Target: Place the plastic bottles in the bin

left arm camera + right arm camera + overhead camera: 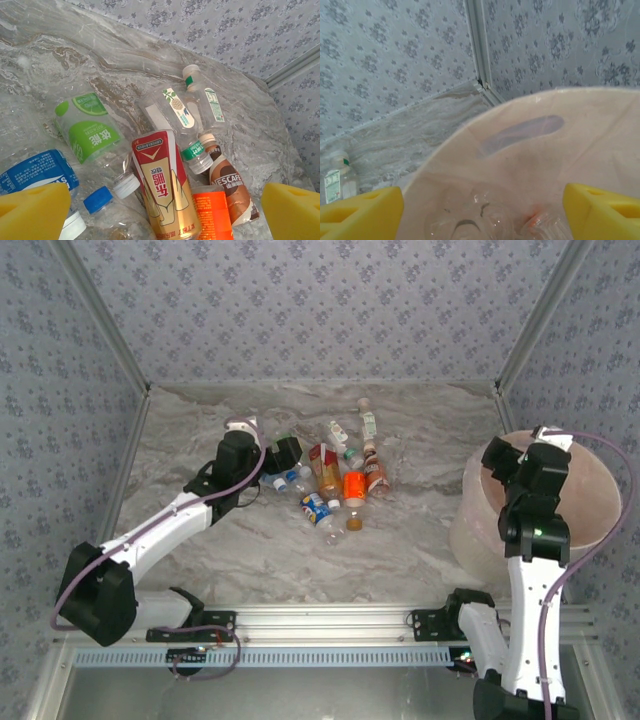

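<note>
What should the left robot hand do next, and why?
Probably lower the left gripper onto the red and gold bottle and close. Its jaws stand wide open, and that bottle lies right between its yellow fingers. Many bottles are on the table. The right gripper, open above the bin, holds nothing.

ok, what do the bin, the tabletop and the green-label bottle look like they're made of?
Bin: probably thin translucent plastic, pale pink, satin; light glows through its wall.
Tabletop: marble look, grey veins, low sheen; may be printed laminate or film.
Green-label bottle: clear thin plastic, glossy; the tabletop shows through it.
</note>
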Controlling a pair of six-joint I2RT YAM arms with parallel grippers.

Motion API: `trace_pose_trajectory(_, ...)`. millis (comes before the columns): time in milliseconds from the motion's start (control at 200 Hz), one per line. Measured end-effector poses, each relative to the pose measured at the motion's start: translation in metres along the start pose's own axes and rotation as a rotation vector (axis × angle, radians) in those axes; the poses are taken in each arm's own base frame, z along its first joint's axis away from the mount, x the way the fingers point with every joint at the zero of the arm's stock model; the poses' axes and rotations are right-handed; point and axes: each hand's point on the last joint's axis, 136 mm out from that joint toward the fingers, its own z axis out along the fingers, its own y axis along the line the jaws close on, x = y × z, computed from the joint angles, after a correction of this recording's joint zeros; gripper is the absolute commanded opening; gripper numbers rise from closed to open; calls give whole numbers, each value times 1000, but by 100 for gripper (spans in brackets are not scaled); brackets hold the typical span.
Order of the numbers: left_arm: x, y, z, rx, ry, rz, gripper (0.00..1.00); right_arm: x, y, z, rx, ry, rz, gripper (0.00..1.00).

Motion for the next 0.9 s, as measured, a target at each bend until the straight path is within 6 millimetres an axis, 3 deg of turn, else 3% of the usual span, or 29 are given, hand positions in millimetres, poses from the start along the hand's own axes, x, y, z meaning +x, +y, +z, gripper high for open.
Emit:
trace_pose_trajectory(310,0,11,1,-42,2,-32,98,-42,15,-28,-92,-107,52,97)
trace_pose_trajectory(405,0,25,4,-103,11,-65,98,-47,44,-37,-263,-116,51,100)
trace_pose_trajectory(530,2,47,7,-183,24,-124,98,-49,105,-47,-539,-65,10,100)
trace_pose_trajectory(724,9,64,6,-246,44,-177,98,-8,198,-54,-783,73,-199,100)
trace_pose_trajectory(899,14,68,5,-265,61,-192,98,45,242,-16,-717,218,-374,100)
